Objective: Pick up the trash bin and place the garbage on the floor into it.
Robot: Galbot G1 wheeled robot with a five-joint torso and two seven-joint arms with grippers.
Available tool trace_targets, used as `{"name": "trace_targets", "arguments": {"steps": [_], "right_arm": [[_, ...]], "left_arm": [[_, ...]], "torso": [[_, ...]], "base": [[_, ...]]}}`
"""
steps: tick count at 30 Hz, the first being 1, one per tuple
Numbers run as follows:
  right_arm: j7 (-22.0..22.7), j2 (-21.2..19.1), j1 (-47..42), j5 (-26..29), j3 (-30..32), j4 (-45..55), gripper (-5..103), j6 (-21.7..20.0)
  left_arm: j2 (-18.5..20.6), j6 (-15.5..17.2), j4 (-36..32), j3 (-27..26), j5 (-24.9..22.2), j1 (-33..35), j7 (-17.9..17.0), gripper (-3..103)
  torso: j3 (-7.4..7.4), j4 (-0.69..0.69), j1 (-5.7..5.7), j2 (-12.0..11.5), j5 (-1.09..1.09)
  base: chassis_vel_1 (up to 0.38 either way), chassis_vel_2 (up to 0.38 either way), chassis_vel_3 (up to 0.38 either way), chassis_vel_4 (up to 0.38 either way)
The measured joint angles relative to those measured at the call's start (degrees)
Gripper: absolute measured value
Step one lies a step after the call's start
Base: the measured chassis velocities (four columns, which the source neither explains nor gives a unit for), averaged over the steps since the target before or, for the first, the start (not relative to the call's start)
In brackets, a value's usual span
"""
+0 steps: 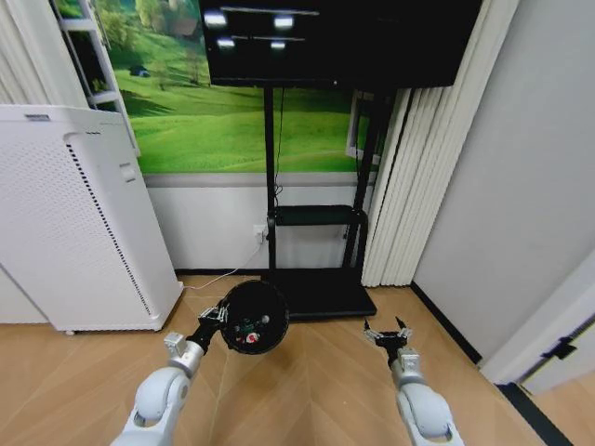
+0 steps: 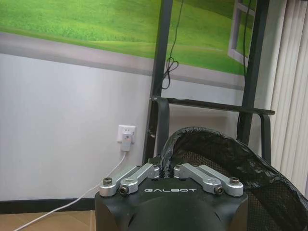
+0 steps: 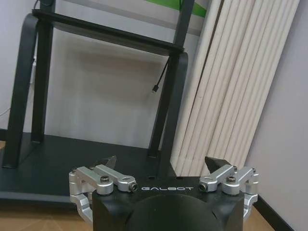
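The trash bin (image 1: 254,316) is a small black round mesh wastebasket with a dark liner, held up off the floor in front of me. My left gripper (image 1: 220,316) is shut on its near rim; in the left wrist view the bin (image 2: 226,163) rises just beyond the closed gripper (image 2: 167,169). Inside the bin lies garbage (image 1: 249,333): a red-and-white piece and something with a bit of green. My right gripper (image 1: 388,333) hovers open and empty to the right, over the floor near the stand's base; in the right wrist view the gripper (image 3: 162,166) has nothing between its fingers.
A tall white perforated appliance (image 1: 84,223) stands at the left. A black TV stand (image 1: 316,232) with a flat base (image 1: 316,293) is straight ahead against the wall, white curtains (image 1: 409,186) to its right. A cable runs from a wall socket (image 2: 126,134). Wooden floor (image 1: 316,390) lies below.
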Motion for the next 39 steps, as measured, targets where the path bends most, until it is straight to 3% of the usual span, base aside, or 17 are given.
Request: {"name": "trace_targets", "arguments": {"steps": [33,36,39], "right_arm": [[0.0,0.9,-3.0,-1.3,0.4,1.5,100,1.2],[0.0,0.8,-2.9,-1.4,0.4,1.2,100,1.2],[-0.2,1.0,-2.3,-1.1,0.3,0.0,100,2.9]], "left_arm": [[-0.2,-0.2,-0.7,-0.5,-0.3,0.6,0.5,7],[-0.3,-0.2,-0.5,-0.4,-0.3,0.4,0.5,7],[-0.3,-0.3,-0.3,-0.2,-0.4,0.1,0.5,7]], "torso": [[0.00,0.00,0.00,0.0,0.03],[0.00,-0.01,0.00,0.0,-0.04],[0.00,0.00,0.00,0.0,0.00]], "base": [[0.165,0.165,-0.165,-0.170],[0.173,0.166,-0.187,-0.203],[0.179,0.172,-0.178,-0.182]]}}
